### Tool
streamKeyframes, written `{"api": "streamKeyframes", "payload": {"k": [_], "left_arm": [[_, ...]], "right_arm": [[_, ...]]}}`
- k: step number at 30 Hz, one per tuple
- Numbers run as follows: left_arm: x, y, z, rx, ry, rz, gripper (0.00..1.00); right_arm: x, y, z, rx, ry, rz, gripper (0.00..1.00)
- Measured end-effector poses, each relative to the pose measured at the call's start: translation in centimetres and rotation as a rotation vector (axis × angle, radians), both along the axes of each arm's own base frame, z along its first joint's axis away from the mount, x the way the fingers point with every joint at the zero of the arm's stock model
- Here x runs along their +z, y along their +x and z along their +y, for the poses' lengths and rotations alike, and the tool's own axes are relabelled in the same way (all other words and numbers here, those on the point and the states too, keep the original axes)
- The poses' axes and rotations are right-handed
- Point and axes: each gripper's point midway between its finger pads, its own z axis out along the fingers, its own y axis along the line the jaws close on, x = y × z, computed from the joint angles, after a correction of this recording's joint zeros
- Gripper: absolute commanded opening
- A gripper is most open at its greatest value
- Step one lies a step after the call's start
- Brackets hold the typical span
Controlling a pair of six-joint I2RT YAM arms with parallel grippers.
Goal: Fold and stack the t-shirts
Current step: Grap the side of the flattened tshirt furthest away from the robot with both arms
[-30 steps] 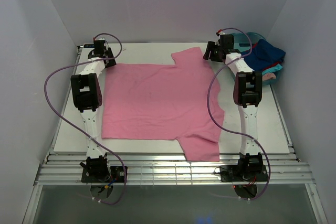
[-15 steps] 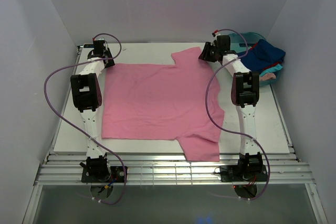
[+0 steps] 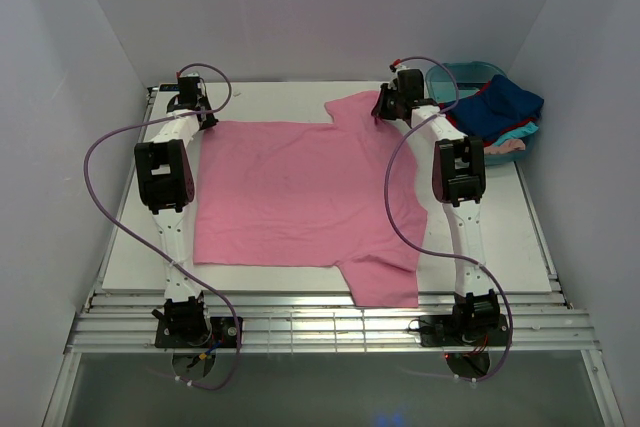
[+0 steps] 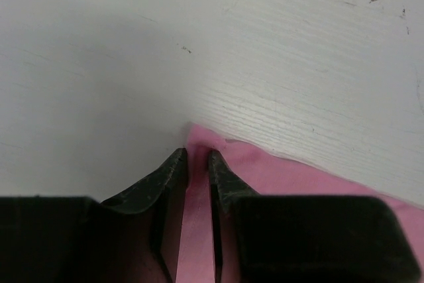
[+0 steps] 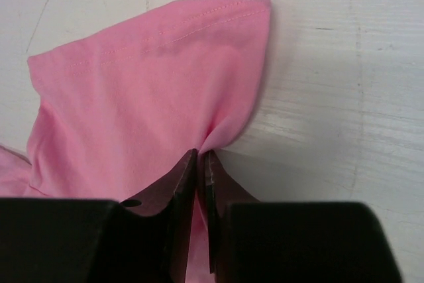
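A pink t-shirt (image 3: 300,187) lies spread flat on the white table (image 3: 260,97), one sleeve at the far right and one at the near edge. My left gripper (image 3: 205,119) sits at its far left corner. In the left wrist view the gripper (image 4: 197,154) has its jaws a narrow gap apart, astride that corner of the shirt (image 4: 298,177). My right gripper (image 3: 381,107) is at the far sleeve. In the right wrist view this gripper (image 5: 201,154) is shut, pinching a fold of the sleeve (image 5: 152,84) at its edge.
A teal tub (image 3: 465,75) stands at the far right corner. A heap of shirts hangs over it: dark blue (image 3: 510,102), turquoise (image 3: 522,132) and pale pink (image 3: 506,147). Purple cables loop beside both arms. White walls close in on three sides.
My right arm has swung left from beside the tub onto the pink shirt's far sleeve. The left arm has stayed at the far left corner.
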Motion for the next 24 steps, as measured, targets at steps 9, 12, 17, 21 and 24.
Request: {"api": "streamKeyframes", "payload": {"k": [9,12,17,21,24], "left_arm": [[-0.1,0.9,0.0,0.006,-0.005,-0.016,0.17],[-0.1,1.0,0.0,0.008,-0.007,-0.017,0.14],[0.0,1.0,0.0,0.011,-0.010,-0.018,0.07],[-0.2,0.8,0.2,0.019,-0.004,-0.030,0.05],[0.0,-0.4,0.3,0.031,0.008,-0.038,0.04]], "right_arm": [[-0.1,0.3,-1.6,-0.063,-0.068,-0.026,0.08],[0.0,0.2,-2.2,-0.082,-0.090,-0.030,0.08],[0.0,-0.4,-2.9,-0.098,-0.124,-0.028,0.08],[0.1,-1.5,-3.3,-0.099,-0.135,-0.013,0.08],[0.3,-2.7,-3.5,-0.092,-0.143,0.000,0.08]]}}
